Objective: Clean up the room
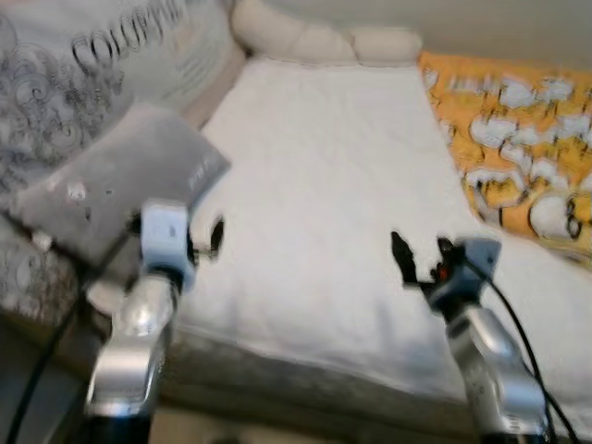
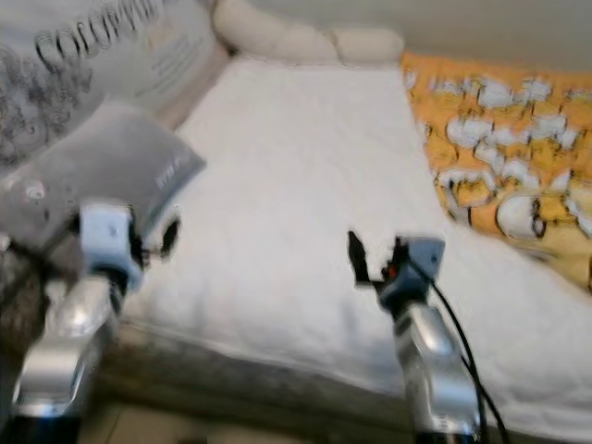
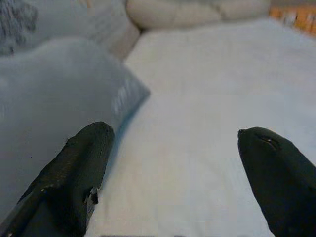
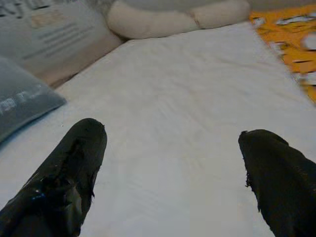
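Facing a white quilted bed cover (image 1: 333, 185), you've got both arms raised over its near edge, likely staged for tidying. Left gripper (image 3: 173, 182) has its jaws spread wide, hanging just beside the grey rectangular fabric cushion (image 1: 120, 180), which lies tilted on the bed's left edge against a printed grey-white pillow (image 1: 83, 65). That cushion looks like your target. Right gripper (image 4: 173, 182), jaws also spread, hovers over bare cover; orange patterned blanket (image 1: 509, 148) lies along the right side. Frames blurred.
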You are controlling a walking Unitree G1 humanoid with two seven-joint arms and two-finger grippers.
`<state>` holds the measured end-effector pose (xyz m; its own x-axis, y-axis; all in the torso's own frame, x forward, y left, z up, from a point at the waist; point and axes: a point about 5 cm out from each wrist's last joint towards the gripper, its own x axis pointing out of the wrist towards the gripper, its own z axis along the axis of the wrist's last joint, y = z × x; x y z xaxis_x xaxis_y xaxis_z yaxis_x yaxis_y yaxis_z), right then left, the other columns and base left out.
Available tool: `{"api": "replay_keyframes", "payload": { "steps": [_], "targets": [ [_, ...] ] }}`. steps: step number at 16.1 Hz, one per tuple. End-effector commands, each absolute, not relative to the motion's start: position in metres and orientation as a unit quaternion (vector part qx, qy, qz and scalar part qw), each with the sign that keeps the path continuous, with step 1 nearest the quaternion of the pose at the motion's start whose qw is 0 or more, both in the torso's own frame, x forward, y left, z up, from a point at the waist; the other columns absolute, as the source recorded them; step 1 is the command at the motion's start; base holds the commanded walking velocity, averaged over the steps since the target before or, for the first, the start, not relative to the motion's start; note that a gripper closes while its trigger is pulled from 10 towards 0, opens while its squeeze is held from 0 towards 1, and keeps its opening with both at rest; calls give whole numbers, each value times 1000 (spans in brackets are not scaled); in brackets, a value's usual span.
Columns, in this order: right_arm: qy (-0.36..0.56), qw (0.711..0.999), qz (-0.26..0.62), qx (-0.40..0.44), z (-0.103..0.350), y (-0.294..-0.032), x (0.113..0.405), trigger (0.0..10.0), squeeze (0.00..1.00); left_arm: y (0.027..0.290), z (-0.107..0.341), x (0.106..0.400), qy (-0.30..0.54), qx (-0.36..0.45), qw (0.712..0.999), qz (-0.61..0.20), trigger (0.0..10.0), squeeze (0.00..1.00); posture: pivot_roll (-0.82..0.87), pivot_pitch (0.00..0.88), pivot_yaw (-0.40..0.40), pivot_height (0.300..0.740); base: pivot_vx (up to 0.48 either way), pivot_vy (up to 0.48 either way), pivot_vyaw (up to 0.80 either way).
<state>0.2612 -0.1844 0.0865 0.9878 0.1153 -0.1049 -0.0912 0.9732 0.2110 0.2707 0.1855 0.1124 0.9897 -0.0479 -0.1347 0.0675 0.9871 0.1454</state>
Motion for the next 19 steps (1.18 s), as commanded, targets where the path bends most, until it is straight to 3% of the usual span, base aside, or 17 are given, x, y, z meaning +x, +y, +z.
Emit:
{"api": "replay_keyframes", "payload": {
  "steps": [1, 6, 19],
  "targets": [
    [58, 992, 50, 102, 88, -183, 263, 10000, 1000, 190, 115, 271, 61, 90, 994, -29, 10000, 718, -64, 0, 21, 740, 0, 0, 0],
    [88, 991, 33, 99, 77, -181, 264, 10000, 1000, 190, 104, 263, 77, 88, 993, -22, 10000, 729, -54, 0, 1, 740, 0, 0, 0],
    [105, 990, 15, 97, 65, -171, 268, 10000, 1000, 191, 97, 270, 94, 88, 991, -26, 10000, 733, -52, 0, 13, 740, 0, -333, 0]
  ]
}}
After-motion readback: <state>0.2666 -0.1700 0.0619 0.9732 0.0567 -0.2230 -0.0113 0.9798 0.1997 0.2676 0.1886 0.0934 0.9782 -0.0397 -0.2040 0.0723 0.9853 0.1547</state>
